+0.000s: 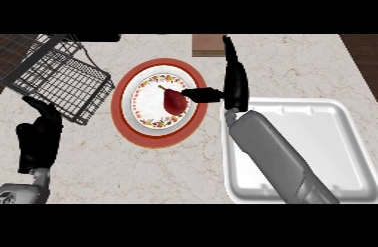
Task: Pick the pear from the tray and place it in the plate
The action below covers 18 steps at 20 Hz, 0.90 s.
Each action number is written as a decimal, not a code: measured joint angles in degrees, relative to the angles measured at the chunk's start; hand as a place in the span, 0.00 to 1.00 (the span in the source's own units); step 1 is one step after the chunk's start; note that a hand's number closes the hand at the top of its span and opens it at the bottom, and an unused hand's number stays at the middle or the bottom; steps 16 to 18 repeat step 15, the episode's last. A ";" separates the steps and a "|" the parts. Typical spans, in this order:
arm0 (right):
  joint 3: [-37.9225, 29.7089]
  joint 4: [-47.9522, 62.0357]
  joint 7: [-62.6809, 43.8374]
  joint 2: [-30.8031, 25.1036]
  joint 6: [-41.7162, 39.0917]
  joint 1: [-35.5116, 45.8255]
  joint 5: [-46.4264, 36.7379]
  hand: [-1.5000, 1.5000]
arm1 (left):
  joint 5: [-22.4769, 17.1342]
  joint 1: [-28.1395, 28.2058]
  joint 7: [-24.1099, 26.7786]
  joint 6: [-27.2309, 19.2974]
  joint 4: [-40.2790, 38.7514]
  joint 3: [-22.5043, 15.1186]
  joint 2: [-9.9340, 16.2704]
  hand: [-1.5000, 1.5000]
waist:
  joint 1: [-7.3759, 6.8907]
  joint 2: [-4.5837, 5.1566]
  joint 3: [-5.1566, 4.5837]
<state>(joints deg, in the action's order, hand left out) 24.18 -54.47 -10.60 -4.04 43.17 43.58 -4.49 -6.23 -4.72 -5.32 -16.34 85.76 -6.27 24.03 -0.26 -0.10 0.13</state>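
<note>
Pear (175, 100) on the plate (140, 91), right robot hand (235, 83) just beside it.

The red pear lies on the patterned plate, which sits on a red mat (122, 123) on the marble worktop (148, 166). The right robot hand stands immediately right of the fruit, fingers straight and pointing away from the robot, thumb stretched out leftward so its tip reaches the pear's side (whether it actually touches, I cannot tell). Behind that hand's forearm sits the white tray (325, 136). The left robot hand (40, 136) rests open far to the left, fingers up, with a black wire rack (63, 81) just beyond its fingertips.
</note>
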 measured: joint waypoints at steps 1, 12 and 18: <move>-0.54 -1.20 0.64 -0.90 -0.89 -1.12 0.67 0.00 | 0.23 0.25 0.22 -0.34 -0.04 0.14 -0.15 0.50 | 0.24 -0.09 0.03; -7.00 -6.66 11.49 -10.97 -13.32 -12.42 7.64 0.00 | 0.50 0.74 0.89 0.10 -0.18 0.96 -0.68 0.50 | 0.65 -0.21 0.12; -8.40 -6.41 13.65 -11.51 -14.97 -13.91 8.61 0.00 | 0.70 0.39 0.35 0.46 -0.18 0.91 -0.76 0.50 | 0.40 -0.17 0.03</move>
